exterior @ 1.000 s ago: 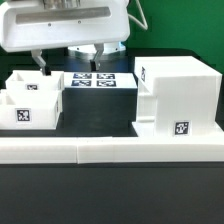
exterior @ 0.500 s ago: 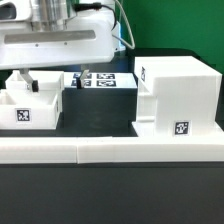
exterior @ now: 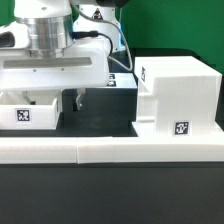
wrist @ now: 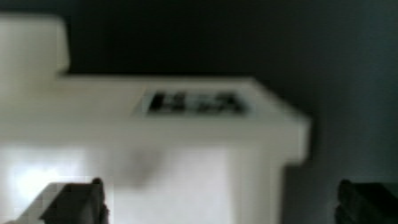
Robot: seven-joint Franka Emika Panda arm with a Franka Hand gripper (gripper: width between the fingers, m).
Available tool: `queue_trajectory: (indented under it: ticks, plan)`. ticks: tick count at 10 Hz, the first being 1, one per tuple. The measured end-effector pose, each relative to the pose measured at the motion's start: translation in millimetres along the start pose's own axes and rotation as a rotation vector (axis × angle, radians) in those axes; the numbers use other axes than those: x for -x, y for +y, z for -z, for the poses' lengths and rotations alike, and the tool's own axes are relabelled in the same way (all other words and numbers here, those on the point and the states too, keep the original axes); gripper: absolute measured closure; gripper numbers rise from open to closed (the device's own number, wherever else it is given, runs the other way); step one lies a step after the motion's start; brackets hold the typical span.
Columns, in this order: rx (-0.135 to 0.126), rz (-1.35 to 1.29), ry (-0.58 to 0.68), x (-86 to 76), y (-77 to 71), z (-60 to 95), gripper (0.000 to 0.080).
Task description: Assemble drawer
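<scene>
Exterior view first: the gripper [exterior: 45, 100] is hung low over the tray [exterior: 42, 112] on that view's left, one finger [exterior: 78, 99] seen just outside the tray's side wall, presumably so that a wall can be pinched; the housing [exterior: 178, 95] is parked well apart on the view's right, behind the long white bar [exterior: 110, 150]; nothing is held. Wrist view, badly blurred: the fingertips [wrist: 71, 205] are spread wide and empty, the tagged white tray [wrist: 178, 140] framed between them; a grasp is judged to be the step in hand.
</scene>
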State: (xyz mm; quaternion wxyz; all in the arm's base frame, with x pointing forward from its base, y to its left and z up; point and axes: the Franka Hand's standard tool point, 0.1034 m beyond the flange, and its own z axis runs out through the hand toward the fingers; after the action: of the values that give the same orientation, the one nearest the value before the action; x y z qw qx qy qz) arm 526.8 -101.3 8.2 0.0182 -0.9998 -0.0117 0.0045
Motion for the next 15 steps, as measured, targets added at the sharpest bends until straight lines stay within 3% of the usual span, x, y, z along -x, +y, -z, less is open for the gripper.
queue_trajectory:
  ticks: [3,4,5,6,7,8,9,15]
  plan:
    - [0.000,-0.008,-0.004,-2.8,4.9,-2.1,0.0150]
    - [-0.004,-0.010,-0.005,-6.8,6.2,-0.2,0.0239]
    - [-0.003,-0.011,-0.004,-7.4,7.3,-0.3,0.0239]
    - [-0.003,-0.012,-0.005,-7.0,7.8,-0.6,0.0441]
    - [-0.003,-0.011,-0.005,-7.0,7.4,-0.6,0.0578]
    - [-0.007,-0.005,-0.006,-7.7,2.8,-1.2,0.0578]
    - [-0.007,-0.002,-0.003,-8.5,1.1,-1.1,0.0747]
    - [-0.004,-0.001,0.001,-9.2,0.8,-1.0,0.0759]
